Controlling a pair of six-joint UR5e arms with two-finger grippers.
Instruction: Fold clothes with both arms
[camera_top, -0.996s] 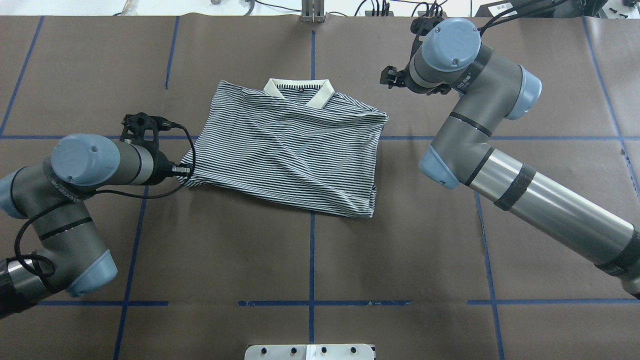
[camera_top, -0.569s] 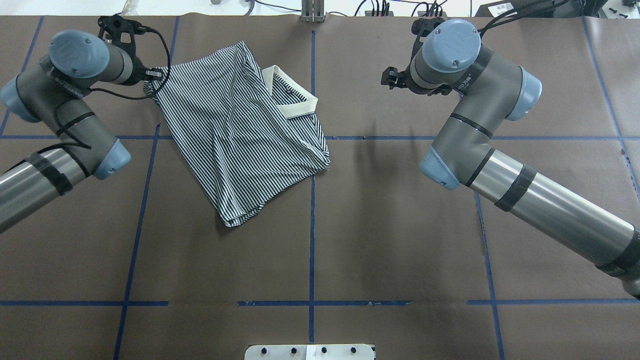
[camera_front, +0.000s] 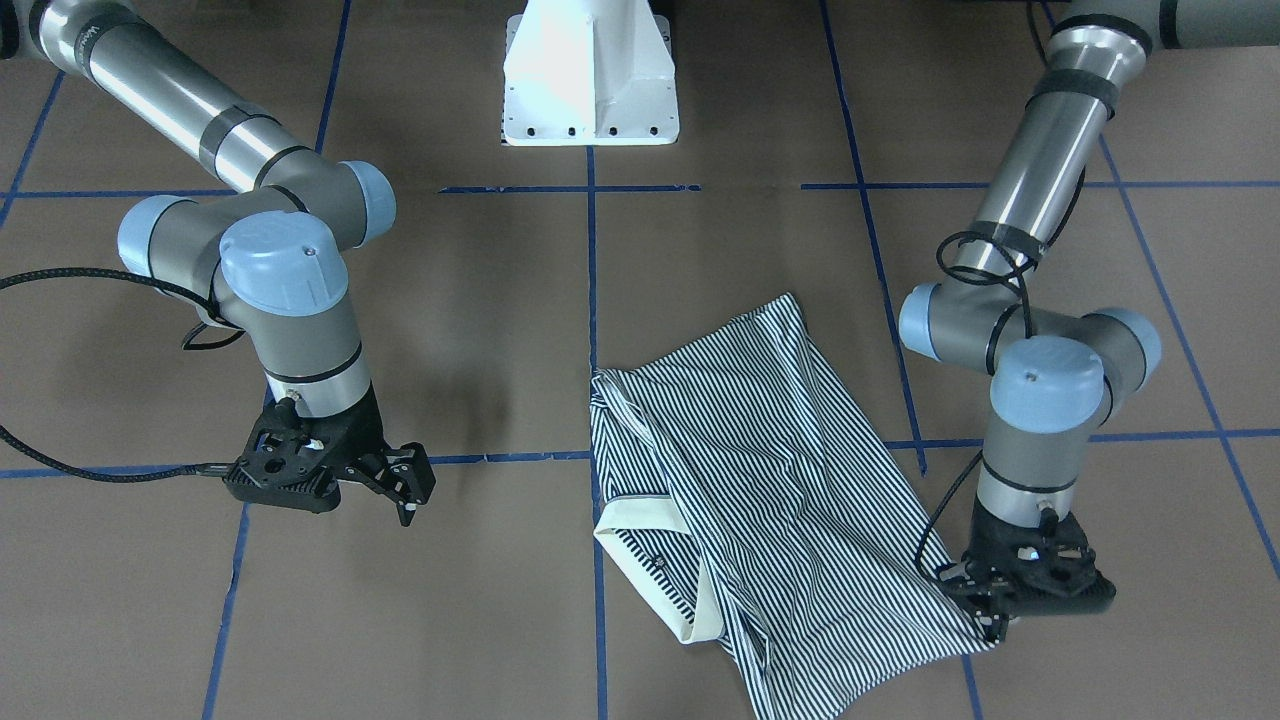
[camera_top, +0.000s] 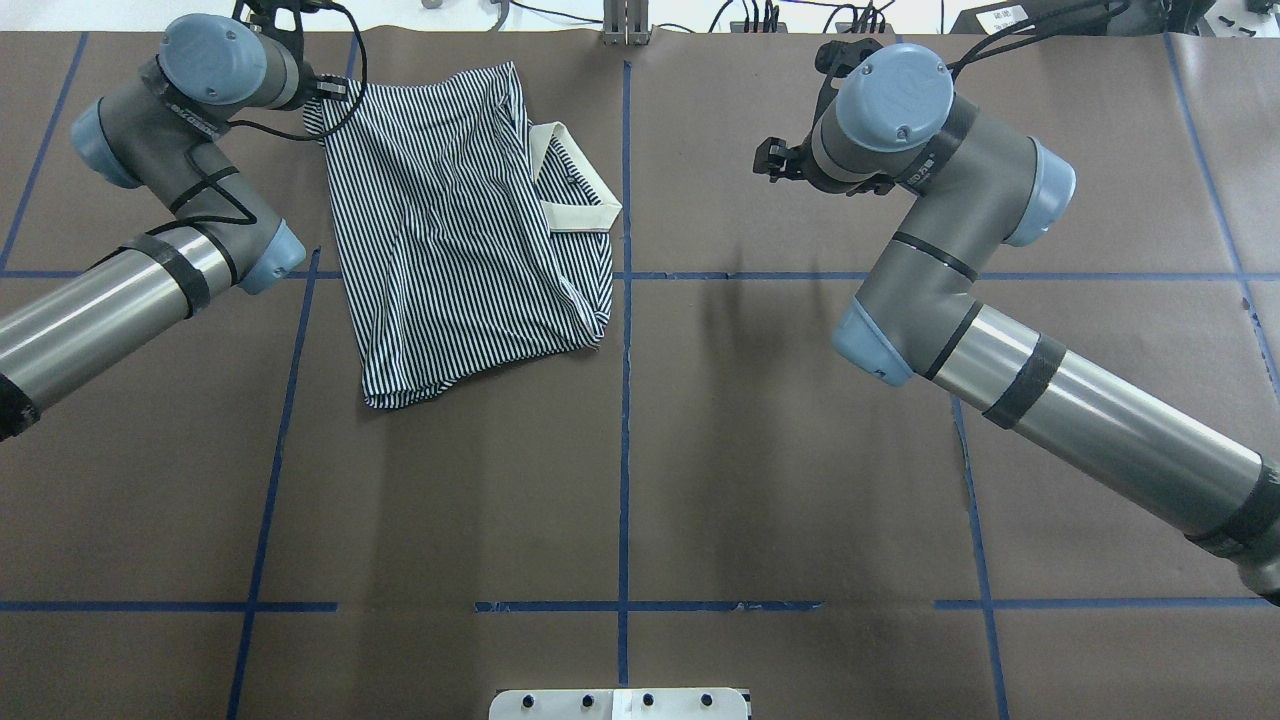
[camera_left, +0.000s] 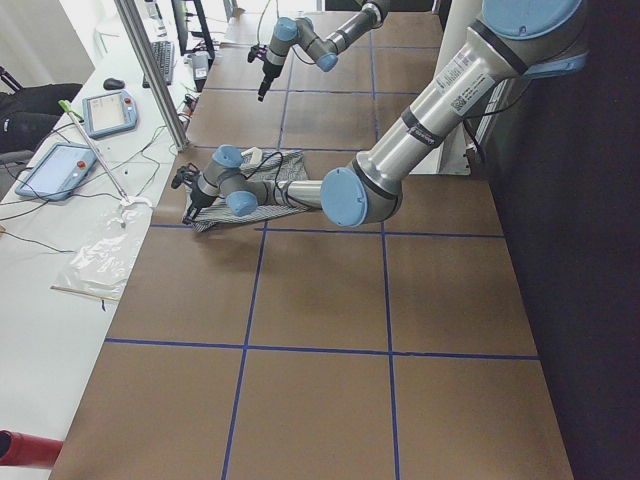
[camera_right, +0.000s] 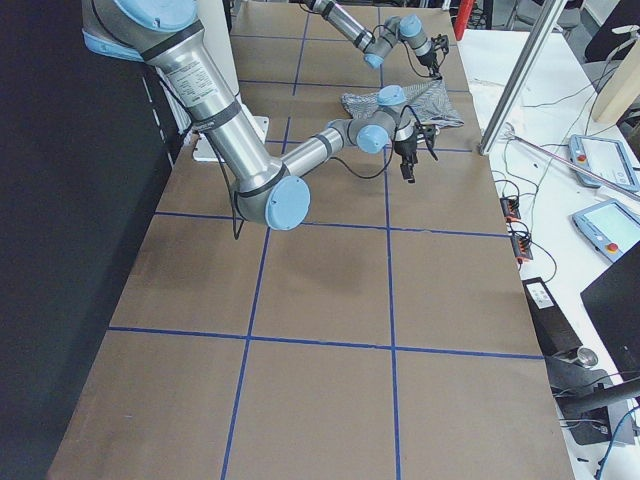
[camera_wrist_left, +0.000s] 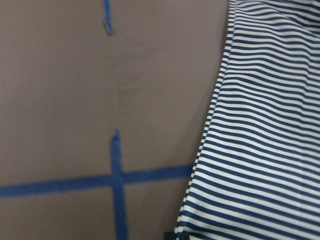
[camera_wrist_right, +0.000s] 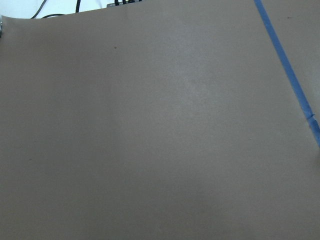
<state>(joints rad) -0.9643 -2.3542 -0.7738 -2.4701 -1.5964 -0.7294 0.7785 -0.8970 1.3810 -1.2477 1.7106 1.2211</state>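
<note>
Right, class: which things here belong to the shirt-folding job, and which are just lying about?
Part of the job:
striped polo shirt
left gripper, pinching the shirt's corner
right gripper, clear of the shirt

Just lying about:
white pedestal base
handheld screens
clear plastic bag

Robotics lab, tape-gridded table (camera_top: 800, 480), teach pendants (camera_left: 108, 112)
</note>
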